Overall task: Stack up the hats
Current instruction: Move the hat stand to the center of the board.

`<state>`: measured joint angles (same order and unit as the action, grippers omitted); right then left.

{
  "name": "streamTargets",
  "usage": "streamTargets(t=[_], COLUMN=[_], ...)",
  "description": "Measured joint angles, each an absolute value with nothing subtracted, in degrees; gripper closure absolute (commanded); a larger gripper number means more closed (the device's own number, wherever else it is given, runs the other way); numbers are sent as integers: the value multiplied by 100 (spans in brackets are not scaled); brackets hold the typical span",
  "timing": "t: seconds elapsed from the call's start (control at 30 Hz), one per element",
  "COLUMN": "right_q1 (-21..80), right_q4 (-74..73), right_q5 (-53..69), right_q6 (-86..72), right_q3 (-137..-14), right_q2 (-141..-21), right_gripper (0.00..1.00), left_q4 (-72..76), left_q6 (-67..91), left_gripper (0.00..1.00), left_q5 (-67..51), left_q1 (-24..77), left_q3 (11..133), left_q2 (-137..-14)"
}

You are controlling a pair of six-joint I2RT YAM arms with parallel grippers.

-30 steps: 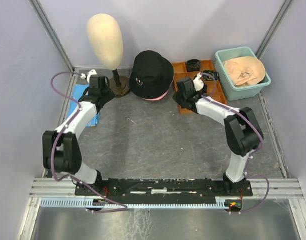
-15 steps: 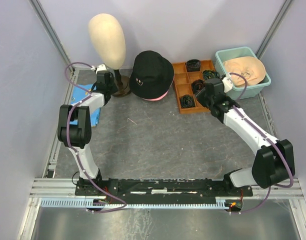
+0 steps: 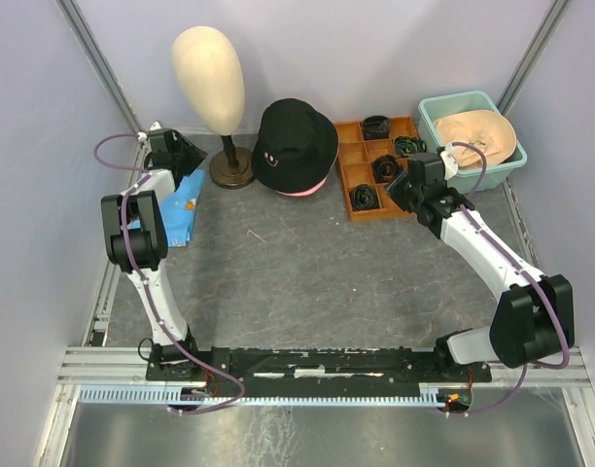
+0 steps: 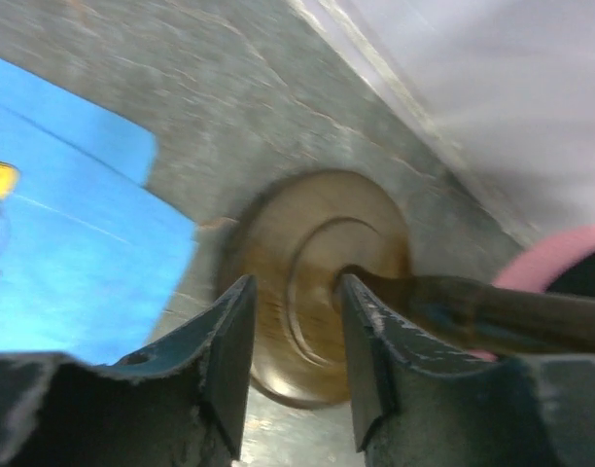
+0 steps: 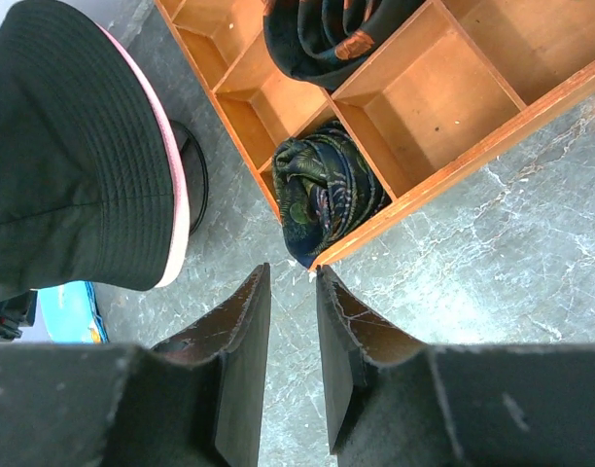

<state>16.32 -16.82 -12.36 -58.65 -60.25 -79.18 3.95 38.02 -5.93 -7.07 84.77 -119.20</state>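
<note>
1. Looking down from overhead, a black fabric bucket hat [image 3: 296,144] sits on a pink hat brim [image 3: 307,189]. It lies right of the left pincer [image 3: 189,153] and left of the right pincer [image 3: 402,188]. A plain beige soft hat [image 3: 477,131] fills the teal plastic tub [image 3: 492,176] beyond the right pincer.
2. Left wrist: the jaws stand moderately apart and grip nothing. A round, ridged brown stand base [image 4: 317,263] lies just ahead, with a flat blue sheet [image 4: 64,243] to its left.
3. Right wrist: the jaws are narrowly parted and empty. The stitched black hat is ahead-left. An orange wooden compartment tray [image 5: 424,102] ahead-right holds a rolled dark patterned cloth [image 5: 322,190].
</note>
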Motion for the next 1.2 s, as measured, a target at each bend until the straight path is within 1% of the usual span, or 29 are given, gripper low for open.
streamTargets(t=[0.07, 0.13, 0.23, 0.33, 0.37, 0.43, 0.57, 0.67, 0.97, 1.2], right_q1=[1627, 1605, 1557, 1525, 1522, 1520, 1514, 1481, 1212, 915], right_q4=[-1684, -1684, -1680, -1678, -1675, -1673, -1671, -1645, -1717, -1820], right_q5=[-1175, -1109, -1035, -947, -928, -893, -829, -770, -679, -541], right_q6=[-5863, -5863, -5863, -5867, -5867, -5867, -5867, -5865, -5846, -5739], right_q3=[-6025, -6025, -6025, -6025, -6025, -6025, -6016, -5922, -5540, -5413], right_q2=[-7964, -7994, -7999, -7999, -7999, -7999, -7985, -7909, -7476, -7203], right_gripper=[67, 67, 67, 67, 67, 67, 66, 66, 66, 66], left_q4=[631, 1151, 2036, 3181, 3437, 3944, 4786, 5345, 6265, 6410], left_q6=[4095, 4331, 4469, 4381, 4324, 4082, 3468, 3111, 2582, 2342], left_gripper=[40, 40, 42, 40, 39, 35, 28, 27, 27, 27], left_q5=[-1017, -1332, -1566, -1203, -1052, -746, -143, 250, 923, 1044], left_q1=[-703, -687, -648, -534, -497, -390, -93, 110, 513, 600], left_q3=[8359, 7920, 6794, 5450, 5170, 4799, 4692, 4711, 5299, 5741], left_q2=[-11917, -11762, -11323, -10781, -10663, -10525, -10506, -10532, -11231, -11778])
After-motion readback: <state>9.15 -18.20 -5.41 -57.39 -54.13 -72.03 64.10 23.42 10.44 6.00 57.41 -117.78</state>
